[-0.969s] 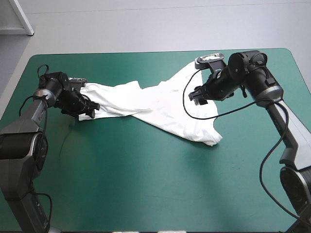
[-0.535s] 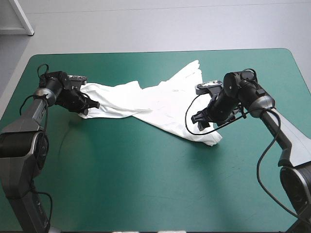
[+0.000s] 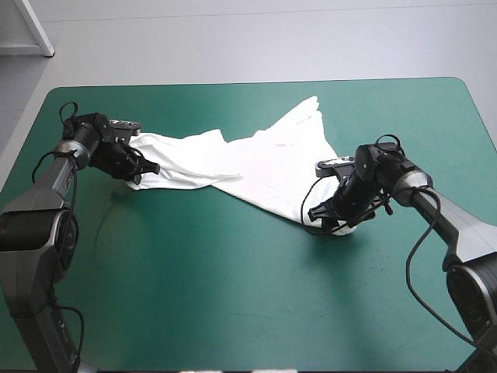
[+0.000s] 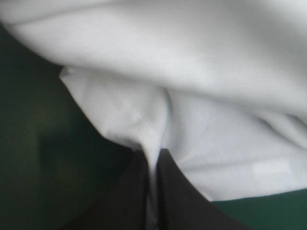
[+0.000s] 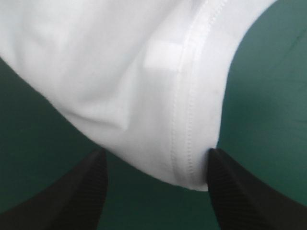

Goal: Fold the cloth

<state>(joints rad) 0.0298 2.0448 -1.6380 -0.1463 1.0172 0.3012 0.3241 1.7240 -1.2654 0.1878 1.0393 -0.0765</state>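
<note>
The white T-shirt [image 3: 233,163] lies stretched in a long crumpled band across the far half of the table, from the left side to a corner at the near right. My left gripper [image 3: 147,169] is at its left end. In the left wrist view that left gripper [image 4: 152,160] is shut on the T-shirt [image 4: 192,96], with a fold pinched between the black fingers. My right gripper [image 3: 322,221] sits low over the shirt's near right corner. In the right wrist view the right gripper [image 5: 156,155] is open, and the hemmed corner [image 5: 184,120] lies between its fingers.
The teal-green cover [image 3: 233,295] shows bare from the shirt down to the table's near edge. The shirt's far tip [image 3: 311,105] points toward the table's far edge. Both arms reach in low from the sides.
The left gripper has shut on the shirt's left end. The right gripper has come down from the shirt's far right part to its near right corner, still open.
</note>
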